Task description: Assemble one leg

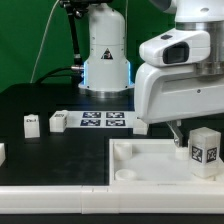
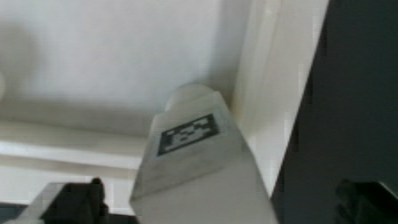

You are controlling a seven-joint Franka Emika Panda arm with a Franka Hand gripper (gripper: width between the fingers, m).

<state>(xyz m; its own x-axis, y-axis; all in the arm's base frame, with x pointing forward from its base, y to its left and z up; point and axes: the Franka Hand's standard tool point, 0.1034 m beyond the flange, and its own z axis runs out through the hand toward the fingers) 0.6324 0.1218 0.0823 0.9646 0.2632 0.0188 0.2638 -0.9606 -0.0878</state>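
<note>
- The white tray (image 1: 150, 186) fills the lower part of the exterior view. Its front rim is nearest the camera, and a raised corner is seen at lower centre.
- The leg (image 1: 205, 148) is found at the right edge of that view, upright over the tray's right part, with its code tag turned to the camera. It rests on the tray floor.
- In the wrist view the leg (image 2: 192, 150) runs from bottom centre up toward an inner corner of the tray.
- The gripper (image 2: 210, 203) is placed around the leg. A gap shows between one dark finger (image 2: 75, 200) and the leg's side, and the other side is lost in shadow. The leg is not clamped.
- The step in hand is judged to be seating the leg at the tray corner. Next, the gripper would need to close on the leg and turn it.
- Farther back, at centre left, two small tagged blocks (image 1: 31, 123) (image 1: 59, 120) lie beside the marker board (image 1: 103, 121).
- The arm's base (image 1: 105, 55) stands farthest, at upper centre.
</note>
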